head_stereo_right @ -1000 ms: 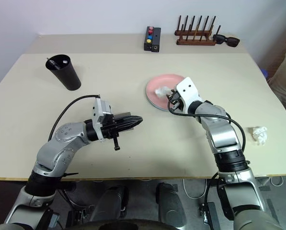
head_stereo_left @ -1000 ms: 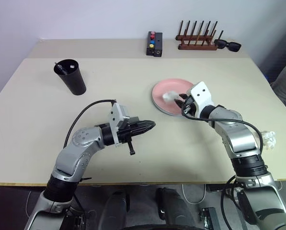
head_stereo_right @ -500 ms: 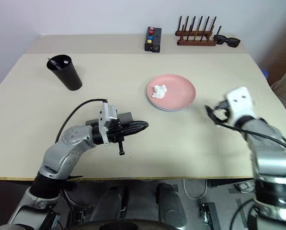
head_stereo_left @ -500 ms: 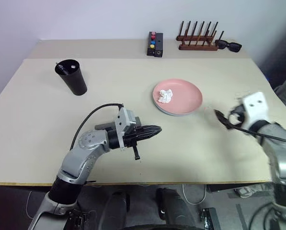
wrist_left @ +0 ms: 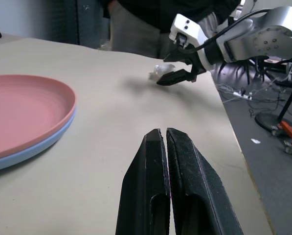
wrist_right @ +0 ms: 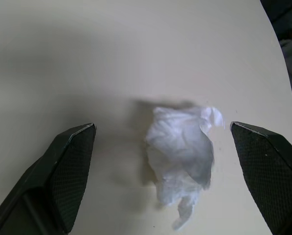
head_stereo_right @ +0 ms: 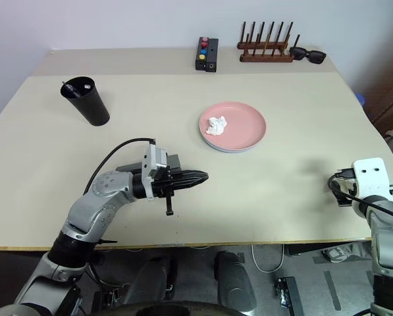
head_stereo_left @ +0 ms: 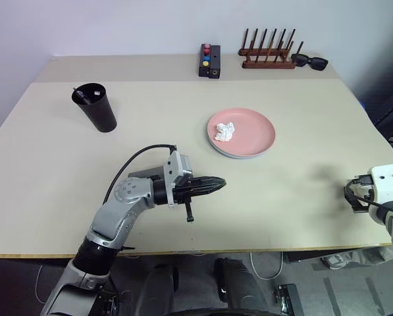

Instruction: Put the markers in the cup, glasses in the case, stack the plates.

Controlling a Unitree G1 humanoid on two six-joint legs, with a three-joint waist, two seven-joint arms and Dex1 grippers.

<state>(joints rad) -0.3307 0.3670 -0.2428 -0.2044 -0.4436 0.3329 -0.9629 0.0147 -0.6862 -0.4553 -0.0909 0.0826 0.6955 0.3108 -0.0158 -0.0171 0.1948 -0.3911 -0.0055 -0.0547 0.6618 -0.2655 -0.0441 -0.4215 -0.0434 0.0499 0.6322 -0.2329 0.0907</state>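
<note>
The salmon pink plate (head_stereo_left: 249, 131) lies stacked on the light blue plate (wrist_left: 23, 154) at mid-table, with a crumpled white tissue (head_stereo_left: 224, 131) on it. The black cup (head_stereo_left: 96, 112) stands at the far left with the markers (head_stereo_left: 84, 96) inside it. My left gripper (head_stereo_left: 220, 184) is shut and holds nothing; it hovers level, in front of the plates and to their left. My right gripper (wrist_right: 161, 126) is wide open near the table's right edge, straddling a second crumpled tissue (wrist_right: 182, 147). I cannot make out the glasses case.
At the back edge are a black box with coloured buttons (head_stereo_left: 209, 61), a wooden peg rack (head_stereo_left: 268, 58) and black sunglasses (head_stereo_left: 311, 62). A person (wrist_left: 136, 24) is beyond the table's right end.
My right gripper left a tissue on the pink plate, swung right and toward the front edge, and now stands open over the other tissue. The left gripper has stayed shut and barely moved.
</note>
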